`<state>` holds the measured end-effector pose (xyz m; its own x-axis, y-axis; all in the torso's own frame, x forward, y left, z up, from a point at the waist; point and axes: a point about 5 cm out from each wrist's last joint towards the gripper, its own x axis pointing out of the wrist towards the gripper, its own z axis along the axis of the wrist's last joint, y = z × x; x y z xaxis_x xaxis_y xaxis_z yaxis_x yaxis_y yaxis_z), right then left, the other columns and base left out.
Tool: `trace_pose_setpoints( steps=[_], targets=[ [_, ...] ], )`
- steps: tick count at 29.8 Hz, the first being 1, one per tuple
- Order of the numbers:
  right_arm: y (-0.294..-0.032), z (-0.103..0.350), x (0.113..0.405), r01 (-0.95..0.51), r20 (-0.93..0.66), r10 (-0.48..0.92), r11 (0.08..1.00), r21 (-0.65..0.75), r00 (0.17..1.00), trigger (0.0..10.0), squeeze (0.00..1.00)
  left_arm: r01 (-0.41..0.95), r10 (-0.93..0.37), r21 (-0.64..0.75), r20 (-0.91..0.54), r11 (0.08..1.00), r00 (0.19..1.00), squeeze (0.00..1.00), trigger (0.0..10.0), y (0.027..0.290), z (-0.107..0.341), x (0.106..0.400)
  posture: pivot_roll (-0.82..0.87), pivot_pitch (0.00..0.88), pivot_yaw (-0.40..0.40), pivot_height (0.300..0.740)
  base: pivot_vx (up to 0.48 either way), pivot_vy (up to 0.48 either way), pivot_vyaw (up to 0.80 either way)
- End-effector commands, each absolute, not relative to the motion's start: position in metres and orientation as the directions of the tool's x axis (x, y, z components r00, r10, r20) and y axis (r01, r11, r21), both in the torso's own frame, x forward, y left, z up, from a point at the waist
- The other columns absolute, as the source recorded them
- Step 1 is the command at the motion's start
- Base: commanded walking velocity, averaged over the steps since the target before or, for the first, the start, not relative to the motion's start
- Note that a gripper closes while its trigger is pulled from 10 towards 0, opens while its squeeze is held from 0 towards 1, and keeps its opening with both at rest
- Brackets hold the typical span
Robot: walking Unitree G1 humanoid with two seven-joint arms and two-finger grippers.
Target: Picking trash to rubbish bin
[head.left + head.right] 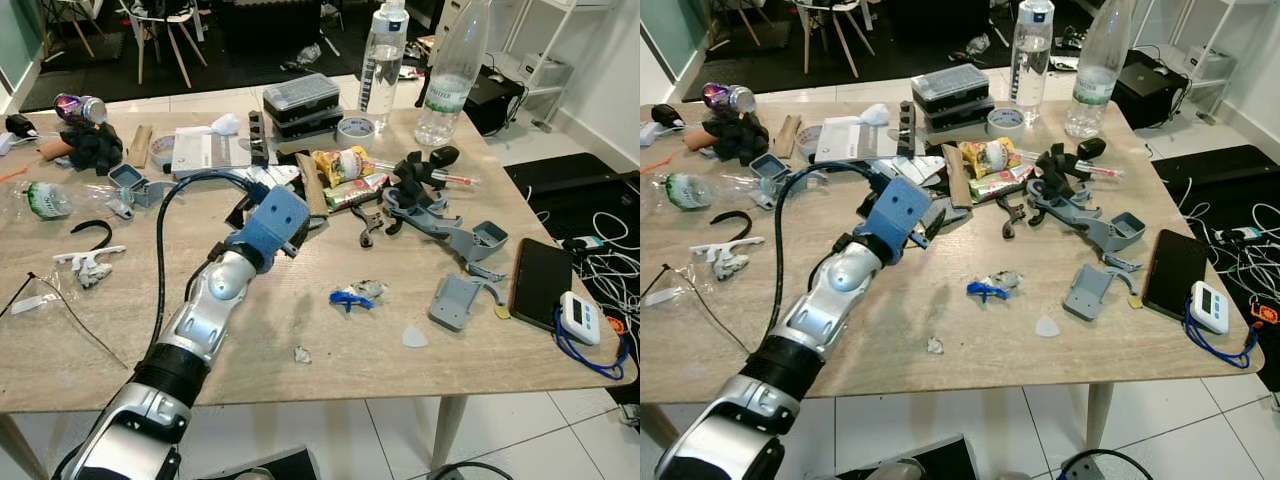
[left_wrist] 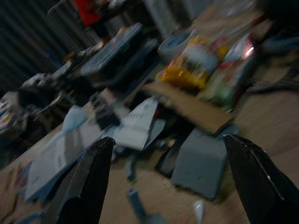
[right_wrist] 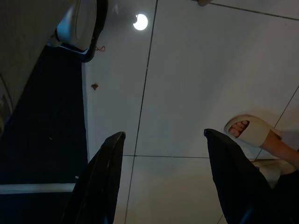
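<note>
My left gripper reaches over the cluttered wooden table, its blue wrist housing near the table's middle. Its fingers stand open with nothing between them. Just ahead of them lie a grey block, a white paper slip and a cardboard strip. Yellow and green snack wrappers lie just beyond. A blue-and-white wrapper scrap and a small crumpled bit lie nearer the front edge. My right gripper hangs open above the tiled floor.
Two water bottles and stacked cases stand at the back. Grey printed parts, a phone and a timer lie right. A crushed bottle and can lie left. A person's slippered foot rests on the floor.
</note>
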<state>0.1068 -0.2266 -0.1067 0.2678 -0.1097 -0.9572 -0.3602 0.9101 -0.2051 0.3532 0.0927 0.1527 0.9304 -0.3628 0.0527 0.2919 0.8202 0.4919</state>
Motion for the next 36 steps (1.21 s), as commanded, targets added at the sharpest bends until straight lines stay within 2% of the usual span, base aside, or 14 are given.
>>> trace_pose_setpoints(
  steps=[1,9,17,18,19,20,21,22,29,36],
  targets=[
    [-0.223,-0.109,0.103,-0.361,-0.962,-0.107,0.912,-0.196,0.250,10.0,0.00,0.272,-0.320,0.494,0.014,0.826,0.947,0.00,10.0,0.093,0.145,0.355,-0.02,0.109,0.006,0.740,0.000,0.000,0.00],
    [-0.219,-0.109,0.106,-0.359,-0.962,-0.104,0.913,-0.193,0.252,10.0,0.00,0.251,-0.218,0.460,-0.125,0.852,0.968,0.00,10.0,0.102,0.114,0.354,-0.04,0.117,0.016,0.740,0.000,0.000,0.00],
    [-0.218,-0.108,0.109,-0.356,-0.961,-0.106,0.914,-0.195,0.255,10.0,0.00,0.241,-0.197,0.458,-0.141,0.855,0.970,0.00,10.0,0.101,0.110,0.355,-0.04,0.116,0.021,0.740,0.000,0.000,0.00],
    [-0.218,-0.108,0.109,-0.355,-0.961,-0.106,0.914,-0.195,0.255,10.0,0.00,0.239,-0.197,0.460,-0.139,0.855,0.971,0.00,5.8,0.101,0.110,0.355,-0.04,0.116,0.021,0.740,0.000,0.000,0.00],
    [-0.219,-0.108,0.109,-0.355,-0.961,-0.108,0.914,-0.197,0.255,10.0,0.00,0.236,-0.197,0.467,-0.133,0.852,0.971,0.00,3.5,0.100,0.110,0.356,-0.04,0.116,0.021,0.740,0.000,0.000,0.00],
    [-0.219,-0.108,0.109,-0.355,-0.961,-0.108,0.914,-0.197,0.255,10.0,0.00,0.236,-0.197,0.467,-0.133,0.852,0.971,0.00,3.5,0.100,0.110,0.356,-0.04,0.116,0.021,0.740,0.000,0.000,0.00],
    [-0.221,-0.108,0.108,-0.354,-0.961,-0.111,0.914,-0.199,0.254,10.0,0.00,0.235,-0.196,0.465,-0.132,0.853,0.972,0.00,1.1,0.100,0.110,0.356,-0.05,0.111,0.025,0.740,0.000,0.000,0.00],
    [-0.224,-0.108,0.106,-0.353,-0.961,-0.114,0.914,-0.201,0.251,10.0,0.00,0.234,-0.194,0.464,-0.132,0.854,0.972,0.00,0.0,0.100,0.109,0.356,-0.05,0.111,0.025,0.740,0.000,0.000,0.00],
    [-0.243,-0.107,0.088,-0.349,-0.964,-0.136,0.913,-0.211,0.228,10.0,0.00,0.225,-0.176,0.446,-0.147,0.866,0.973,0.00,0.0,0.103,0.104,0.356,-0.05,0.108,0.026,0.740,0.000,0.000,0.00],
    [-0.244,-0.108,0.084,-0.349,-0.966,-0.133,0.914,-0.206,0.222,10.0,0.00,0.215,-0.163,0.452,-0.151,0.866,0.975,0.00,0.0,0.109,0.101,0.355,-0.05,0.111,0.023,0.740,0.000,0.000,0.00]
  ],
)
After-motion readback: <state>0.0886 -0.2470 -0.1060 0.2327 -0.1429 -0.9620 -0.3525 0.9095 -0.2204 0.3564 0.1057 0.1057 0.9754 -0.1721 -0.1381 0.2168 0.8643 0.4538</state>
